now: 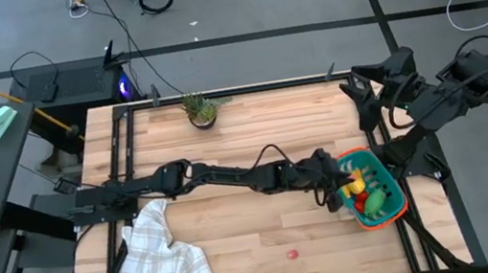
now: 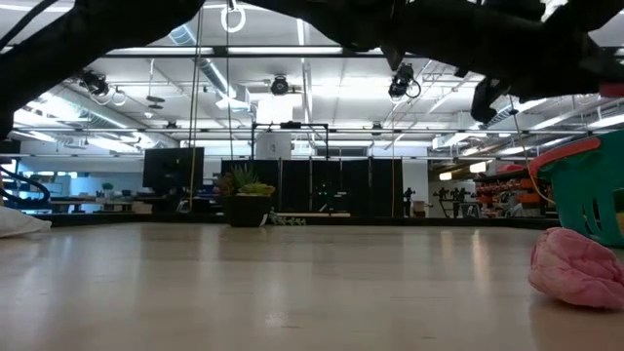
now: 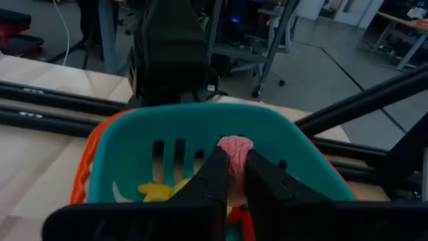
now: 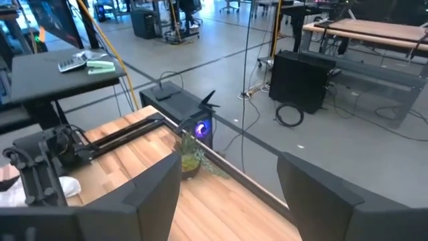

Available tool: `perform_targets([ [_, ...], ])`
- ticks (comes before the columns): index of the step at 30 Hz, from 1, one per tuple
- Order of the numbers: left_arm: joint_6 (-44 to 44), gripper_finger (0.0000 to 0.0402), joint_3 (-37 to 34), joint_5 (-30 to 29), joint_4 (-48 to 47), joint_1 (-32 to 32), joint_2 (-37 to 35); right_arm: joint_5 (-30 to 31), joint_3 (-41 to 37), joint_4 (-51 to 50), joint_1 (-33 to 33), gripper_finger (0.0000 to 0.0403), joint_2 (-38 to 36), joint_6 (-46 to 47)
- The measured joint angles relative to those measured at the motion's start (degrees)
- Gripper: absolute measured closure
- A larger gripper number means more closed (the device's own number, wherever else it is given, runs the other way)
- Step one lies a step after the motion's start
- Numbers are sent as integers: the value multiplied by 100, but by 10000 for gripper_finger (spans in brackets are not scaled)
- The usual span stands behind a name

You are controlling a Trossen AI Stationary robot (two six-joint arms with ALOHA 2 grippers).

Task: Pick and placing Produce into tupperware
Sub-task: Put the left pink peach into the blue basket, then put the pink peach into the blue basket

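The teal tupperware (image 1: 390,194) with an orange rim stands at the table's right side. In it lie a yellow piece (image 3: 157,193), a green piece (image 1: 379,199) and a red piece (image 1: 363,204) of produce. My left gripper (image 3: 234,159) reaches across the table from the left. It is over the tupperware's near-left rim (image 1: 340,182), shut on a small pinkish-red fruit (image 3: 234,148). Another small red fruit (image 1: 292,254) lies on the table near the front edge, and it shows pink in the low view (image 2: 577,268). My right gripper (image 4: 229,161) hangs open, high at the far right, with nothing in it. My left gripper pinches the small pinkish-red fruit by its two sides (image 3: 235,142) between the free ends of its two fingers. The fingers come nearly level from the table's left, tipped slightly down. The fruit is held inside the tupperware's rim, above the pieces lying in it.
A white checked cloth (image 1: 169,269) lies bunched at the front left. A small potted plant (image 1: 200,110) stands at the far edge. Dark frame rails (image 1: 124,145) run along the table's sides. The wooden table (image 1: 254,135) shows bare in the middle.
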Motion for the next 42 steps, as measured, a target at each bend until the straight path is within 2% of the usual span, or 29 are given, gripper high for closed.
perform_targets([
  [13,324,331,-54,0,-321,52,105,-134,0,-48,2,147,2,1],
  [25,273,226,-54,0,-699,66,105,-319,-1,-50,2,147,2,6],
  [29,-112,202,-52,29,-700,61,98,-528,-2,-50,0,147,4,10],
  [32,-269,197,-52,235,-705,66,-41,-1110,-2,-52,0,147,4,9],
  [37,-263,203,-31,323,-819,59,-750,-3161,-2,-111,22,147,27,-276],
  [40,14,209,-26,338,-1653,68,-1305,-4361,-30,-150,201,147,67,314],
  [42,377,211,-37,331,-2445,72,-1744,-4637,-133,-145,458,147,101,874],
])
